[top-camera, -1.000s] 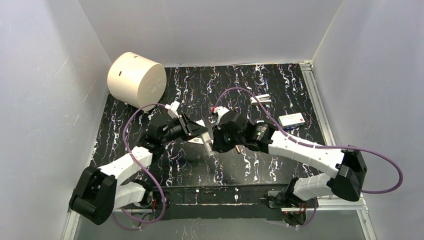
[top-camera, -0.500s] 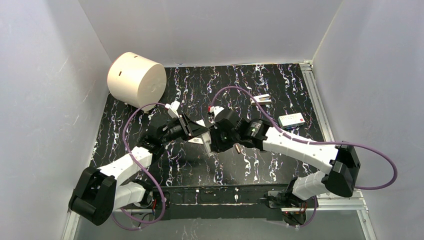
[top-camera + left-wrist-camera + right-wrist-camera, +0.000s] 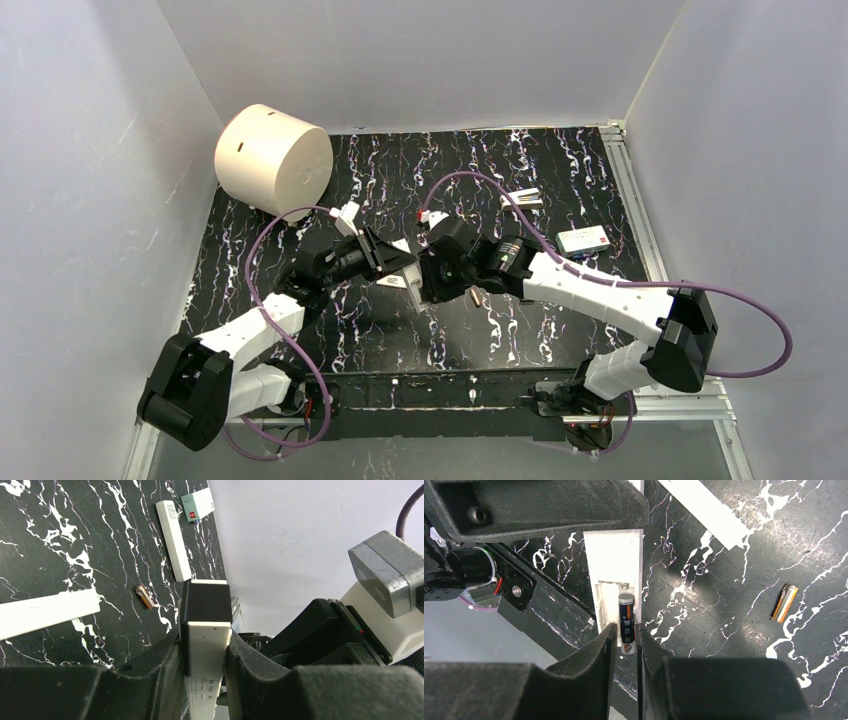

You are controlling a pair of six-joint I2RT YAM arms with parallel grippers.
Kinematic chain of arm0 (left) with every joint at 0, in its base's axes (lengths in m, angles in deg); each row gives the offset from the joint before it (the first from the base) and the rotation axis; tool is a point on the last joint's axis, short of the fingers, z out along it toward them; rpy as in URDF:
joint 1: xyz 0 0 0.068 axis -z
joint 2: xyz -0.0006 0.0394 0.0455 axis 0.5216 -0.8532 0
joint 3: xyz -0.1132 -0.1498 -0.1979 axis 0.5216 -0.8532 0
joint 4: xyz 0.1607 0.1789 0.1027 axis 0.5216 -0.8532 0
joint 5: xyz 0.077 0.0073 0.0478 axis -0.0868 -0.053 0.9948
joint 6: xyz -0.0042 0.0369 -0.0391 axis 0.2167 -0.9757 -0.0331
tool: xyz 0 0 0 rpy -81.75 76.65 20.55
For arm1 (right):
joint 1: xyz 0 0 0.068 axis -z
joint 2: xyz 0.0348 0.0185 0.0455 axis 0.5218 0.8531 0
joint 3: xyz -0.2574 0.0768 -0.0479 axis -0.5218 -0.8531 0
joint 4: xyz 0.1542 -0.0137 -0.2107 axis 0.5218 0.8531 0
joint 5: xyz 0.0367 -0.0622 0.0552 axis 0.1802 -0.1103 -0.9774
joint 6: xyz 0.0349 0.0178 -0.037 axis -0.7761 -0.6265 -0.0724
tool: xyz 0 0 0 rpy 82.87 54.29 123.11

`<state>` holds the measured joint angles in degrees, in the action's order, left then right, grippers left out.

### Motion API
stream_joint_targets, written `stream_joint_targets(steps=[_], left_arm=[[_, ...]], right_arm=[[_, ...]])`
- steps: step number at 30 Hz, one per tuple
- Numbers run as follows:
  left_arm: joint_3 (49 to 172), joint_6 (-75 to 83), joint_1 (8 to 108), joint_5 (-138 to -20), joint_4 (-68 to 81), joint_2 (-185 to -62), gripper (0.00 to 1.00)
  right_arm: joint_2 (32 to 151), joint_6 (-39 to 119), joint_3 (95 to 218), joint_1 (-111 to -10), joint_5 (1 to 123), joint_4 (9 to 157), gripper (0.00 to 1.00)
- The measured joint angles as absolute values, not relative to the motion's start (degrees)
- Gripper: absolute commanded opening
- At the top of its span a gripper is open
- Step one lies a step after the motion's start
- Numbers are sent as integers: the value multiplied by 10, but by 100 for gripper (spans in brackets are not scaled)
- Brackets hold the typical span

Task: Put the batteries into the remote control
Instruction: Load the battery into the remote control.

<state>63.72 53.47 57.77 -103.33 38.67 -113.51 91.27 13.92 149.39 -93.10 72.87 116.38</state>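
Midway across the black marbled surface (image 3: 380, 335), the left pincer (image 3: 205, 647) is clamped on the remote control (image 3: 616, 560), holding it off the surface. Over the last second the right pincer (image 3: 624, 640) has closed in. The battery (image 3: 626, 622) it grips now lies along the open recess, just short of the spring, so seating looks close. A second battery (image 3: 784, 602) waits on the surface nearby.

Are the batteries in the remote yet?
Not yet. The back is already open. The left claw grips the remote, and the right claw holds one battery in the slot, not let go. The other battery lies on the table, left to load.
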Motion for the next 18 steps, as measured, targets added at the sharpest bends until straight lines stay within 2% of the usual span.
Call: stream_joint_targets(steps=[18], left_arm=[[604,682,579,-997,438,-1178,0]], right_arm=[[948,118,1543,-933,775,1223,28]])
